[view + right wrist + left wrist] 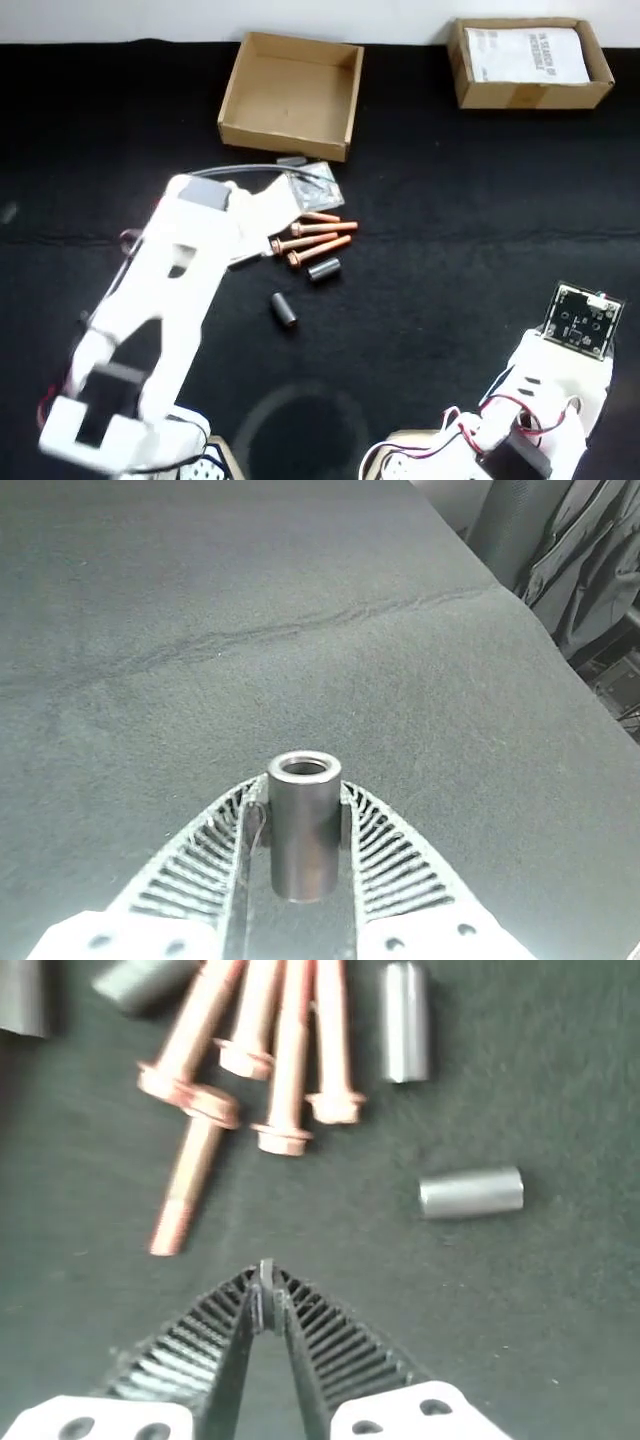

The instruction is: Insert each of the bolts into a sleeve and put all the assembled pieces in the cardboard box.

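Bolts lie bunched, touching, just ahead of your left gripper, which is pinched shut on nothing; go in like that and you'd likely shove the heap or snag two. Right gripper clamps a sleeve bore-up; a crooked bolt grip could jam at its mouth.

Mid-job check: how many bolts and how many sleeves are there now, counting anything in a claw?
Bolts: 5, loose on the mat
Sleeves: 5 (4 loose, plus 1 held sleeve in the right claw)
Total: 10
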